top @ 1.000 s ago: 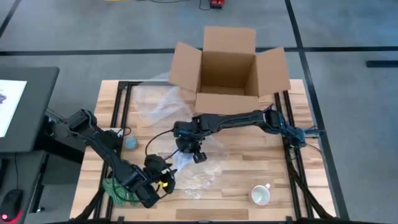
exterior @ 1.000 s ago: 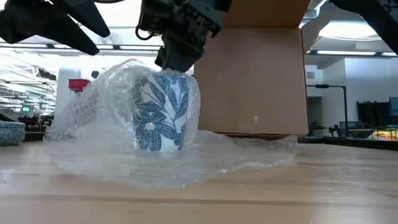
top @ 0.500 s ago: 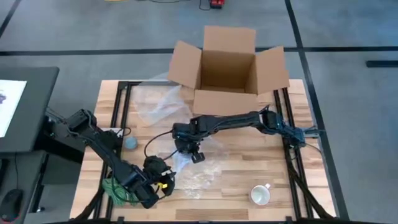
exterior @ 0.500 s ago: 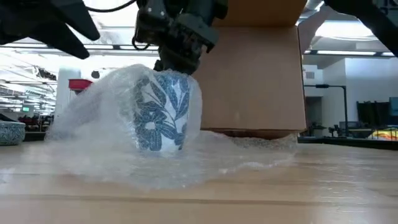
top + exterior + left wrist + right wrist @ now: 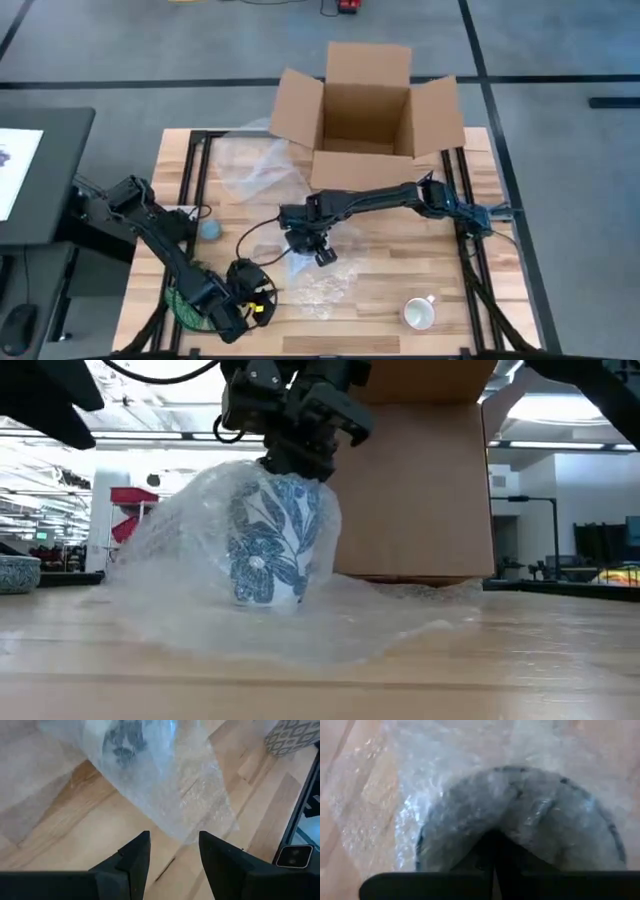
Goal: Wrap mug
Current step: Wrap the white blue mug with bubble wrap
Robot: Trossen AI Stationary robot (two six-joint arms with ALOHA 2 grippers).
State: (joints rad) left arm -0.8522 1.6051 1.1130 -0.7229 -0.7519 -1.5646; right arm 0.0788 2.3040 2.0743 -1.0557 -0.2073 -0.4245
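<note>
A: While the right claw (image 5: 292, 455) pinches the bubble wrap (image 5: 318, 285) shut over the rim of the mug (image 5: 270, 540), where does the mug stand?

B: Upright at surface (image 5: 380, 255) centre, at 6 o'clock from the box (image 5: 365, 110). Left claw (image 5: 172, 852) hangs wide open and empty at 8 o'clock. Advise: keep the pinch, let the left tuck the loose sheet under without tipping the mug.

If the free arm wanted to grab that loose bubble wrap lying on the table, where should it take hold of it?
Probably at the thin loose edge of the bubble wrap lying flat on the table, just ahead of the open left gripper. Come in low from the table's front, away from the blue-flowered mug, where the right gripper presses the wrap onto the rim.
</note>
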